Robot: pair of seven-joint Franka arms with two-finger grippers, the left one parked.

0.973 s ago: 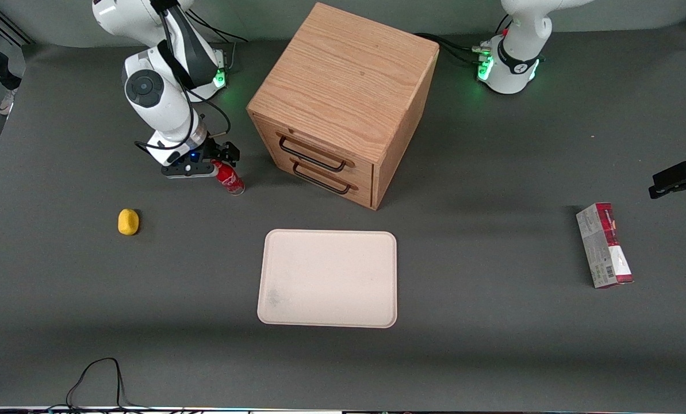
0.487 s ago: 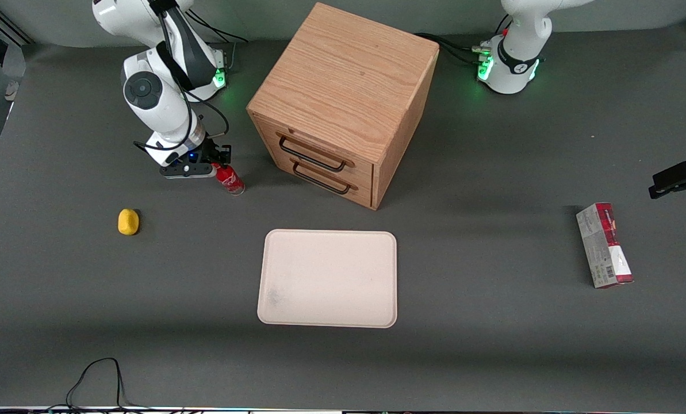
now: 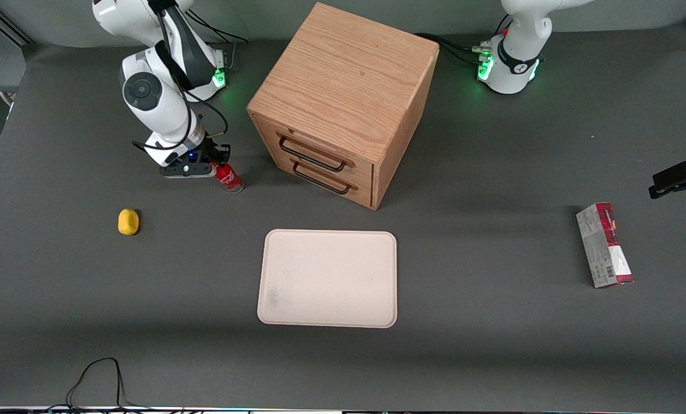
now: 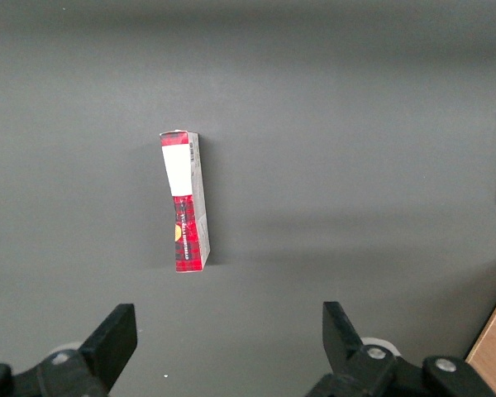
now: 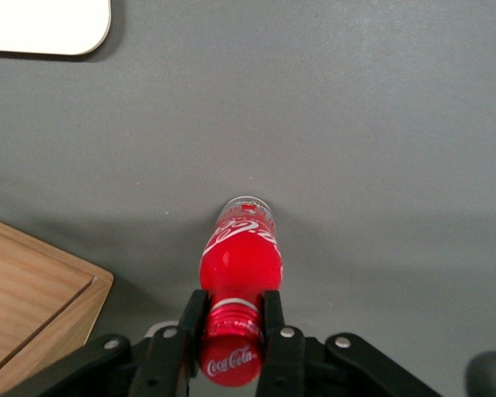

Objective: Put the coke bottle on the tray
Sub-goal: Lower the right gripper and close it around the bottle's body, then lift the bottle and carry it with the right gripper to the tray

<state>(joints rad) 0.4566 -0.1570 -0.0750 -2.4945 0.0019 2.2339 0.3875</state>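
The coke bottle (image 3: 229,178), small and red with white script, stands upright beside the wooden cabinet, toward the working arm's end of the table. My right gripper (image 3: 217,167) is shut on its neck just below the red cap; in the right wrist view the gripper (image 5: 231,318) has its black fingers (image 5: 190,318) pressed on both sides of the bottle (image 5: 240,260). The clear base is at or barely above the table. The cream tray (image 3: 327,278) lies flat nearer the front camera, apart from the bottle; one corner of the tray (image 5: 41,25) shows in the right wrist view.
The wooden drawer cabinet (image 3: 343,98) stands close beside the gripper; its edge (image 5: 25,289) shows in the wrist view. A yellow object (image 3: 127,221) lies nearer the front camera. A red-and-grey carton (image 3: 604,244) lies toward the parked arm's end.
My gripper's fingers have drawn together on the bottle's neck. The bottle has shifted slightly away from the front camera with the gripper.
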